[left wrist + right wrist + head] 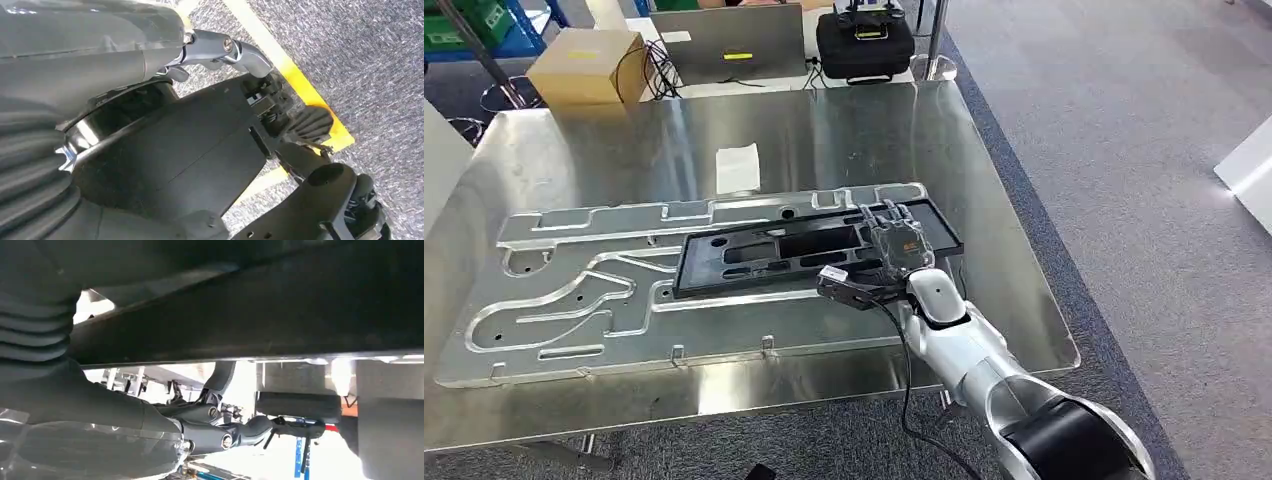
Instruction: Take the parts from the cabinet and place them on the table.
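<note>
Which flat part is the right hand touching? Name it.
The black plastic frame; the right hand rests on its end. It lies atop the larger silver aluminium plate.

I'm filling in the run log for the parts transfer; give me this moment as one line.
right hand: resting flat on black part | black part: lying on metal plate on table | left hand: hanging, holding nothing

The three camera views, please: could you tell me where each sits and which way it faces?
Head view: high on the body, looking down at the shiny steel table; silver right arm and right hand on the flat black plastic part.
Left wrist view: behind the hanging left hand, facing grey carpet.
Right wrist view: beside that same part, shared with the head view.
</note>
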Controlling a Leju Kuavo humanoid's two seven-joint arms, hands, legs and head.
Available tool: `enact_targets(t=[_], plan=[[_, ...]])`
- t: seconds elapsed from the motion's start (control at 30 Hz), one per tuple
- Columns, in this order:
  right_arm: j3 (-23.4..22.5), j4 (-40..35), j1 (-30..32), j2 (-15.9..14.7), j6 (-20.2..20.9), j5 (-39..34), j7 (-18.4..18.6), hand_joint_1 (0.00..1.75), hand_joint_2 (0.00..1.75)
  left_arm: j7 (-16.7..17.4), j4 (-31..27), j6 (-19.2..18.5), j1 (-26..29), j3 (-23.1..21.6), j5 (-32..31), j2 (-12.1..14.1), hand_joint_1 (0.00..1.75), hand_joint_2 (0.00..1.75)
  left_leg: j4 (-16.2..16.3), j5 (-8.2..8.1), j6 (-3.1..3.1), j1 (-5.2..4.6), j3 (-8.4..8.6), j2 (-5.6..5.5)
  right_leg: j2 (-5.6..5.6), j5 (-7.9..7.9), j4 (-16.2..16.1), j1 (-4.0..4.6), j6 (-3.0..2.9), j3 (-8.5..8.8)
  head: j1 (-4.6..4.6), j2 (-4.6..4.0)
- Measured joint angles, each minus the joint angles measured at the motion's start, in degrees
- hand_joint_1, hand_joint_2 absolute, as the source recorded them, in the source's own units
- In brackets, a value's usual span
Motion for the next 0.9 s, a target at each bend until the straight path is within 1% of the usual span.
enact_targets(t=[0.27, 0.53, 0.63, 0.7, 0.73, 0.8, 0.9], plan=[[0.0, 0.0, 0.3, -0.9, -0.4, -1.7, -0.7, 0.00, 0.00, -0.3, 0.0, 0.0, 0.0, -0.2, 0.1, -0.1, 0.00, 1.75, 0.0, 0.00, 0.00, 0.00, 0.00, 0.00, 0.00, 0.00, 0.0, 0.01, 0.00, 0.00, 0.02, -0.02], [0.0, -0.2, 0.3, -2.6, -0.9, -3.1, -1.3, 0.00, 0.00, -0.9, 0.0, 0.0, 0.0, -0.5, 0.4, -0.1, 0.00, 1.75, 0.0, 0.00, 0.00, 0.00, -0.01, 0.00, 0.00, 0.00, 0.0, 0.01, 0.00, 0.00, 0.02, 0.00], [-0.1, -1.1, 0.7, -3.2, -2.0, -5.0, -2.9, 0.00, 0.00, -1.8, 0.0, 0.0, 0.0, -0.5, 0.9, -0.1, 0.00, 1.75, 0.0, 0.00, 0.00, 0.00, -0.02, 0.00, -0.01, 0.00, 0.0, 0.01, 0.00, 0.00, 0.02, 0.00], [-0.3, -2.8, 1.3, -3.6, -2.9, -7.2, -5.1, 0.00, 0.00, -2.4, 0.0, 0.0, 0.0, -0.5, 1.5, -0.1, 0.00, 1.75, 0.0, 0.00, 0.00, 0.00, -0.03, 0.00, -0.01, 0.00, 0.0, -0.02, 0.00, 0.00, 0.02, 0.00], [-0.5, -4.7, 1.9, -3.8, -2.7, -9.6, -6.6, 0.00, 0.00, -2.6, 0.0, 0.0, 0.0, -0.5, 1.8, -0.1, 0.00, 1.75, 0.0, 0.00, 0.00, 0.01, -0.03, 0.01, 0.00, 0.00, 0.0, -0.05, 0.00, 0.00, 0.02, 0.00], [-0.9, -9.9, 3.3, -4.0, -0.2, -15.1, -8.5, 0.00, 0.00, -3.0, 0.0, 0.0, 0.0, -0.5, 2.6, -0.1, 0.00, 1.75, 0.0, 0.00, 0.00, 0.02, -0.04, 0.05, 0.03, 0.00, 0.0, -0.09, 0.00, -0.01, 0.02, 0.00], [-0.9, -19.4, 4.1, -4.6, 5.5, -24.4, -8.5, 0.00, 0.00, -3.5, 0.0, 0.2, 0.1, -0.5, 3.5, -0.1, 0.00, 1.75, 0.0, 0.00, 0.00, 0.02, -0.03, 0.08, 0.06, 0.00, 0.0, -0.11, 0.00, -0.05, 0.00, 0.00]])
